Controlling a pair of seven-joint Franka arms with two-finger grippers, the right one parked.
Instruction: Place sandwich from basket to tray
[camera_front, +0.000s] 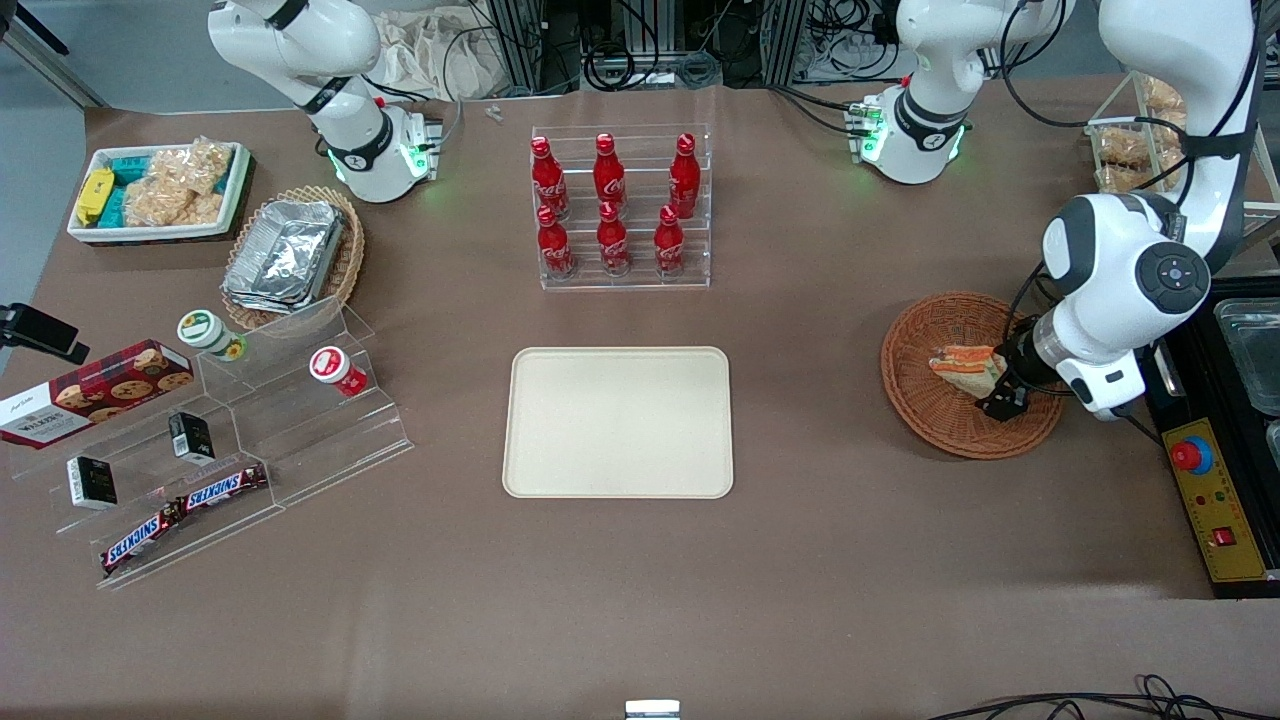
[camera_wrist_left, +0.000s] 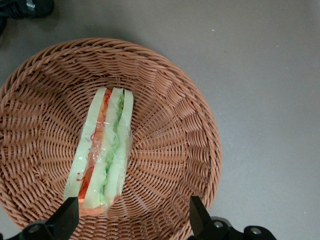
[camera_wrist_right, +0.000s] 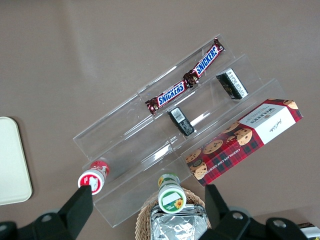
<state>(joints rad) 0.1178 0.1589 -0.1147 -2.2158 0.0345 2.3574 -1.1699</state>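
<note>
**Q:** Wicker, reddish-brown and round: what does the front view show in it?

**A:** The basket (camera_front: 960, 420) is shallow and plate-like, lying toward the working arm's end of the table. The sandwich (camera_front: 966, 366) rests in it near the basket's centre, a pale wedge with orange-red and green layers. The gripper (camera_front: 1003, 398) sits low over the basket, just beside the sandwich at about 4 o'clock from it. The tray (camera_front: 618, 422), flat cream-beige with rounded corners and a low rim, lies bare at 9 o'clock from the basket, well apart.

**Q:** And the left wrist view?

**A:** The sandwich (camera_wrist_left: 102, 152) lies on the woven ribs of the basket (camera_wrist_left: 170, 115), its clear wrap glossy and creased, bread edges and filling stripes facing the camera. The two dark fingertips (camera_wrist_left: 67, 217) stand spread wide; one end of the wedge lies just inside one of them, and neither touches it.

**Q:** Which step is in hand?

**A:** By judgement, the approach before the grasp. The next move calls for lowering, centring the wedge between the fingers, then closing gently on the soft bread faces.
</note>
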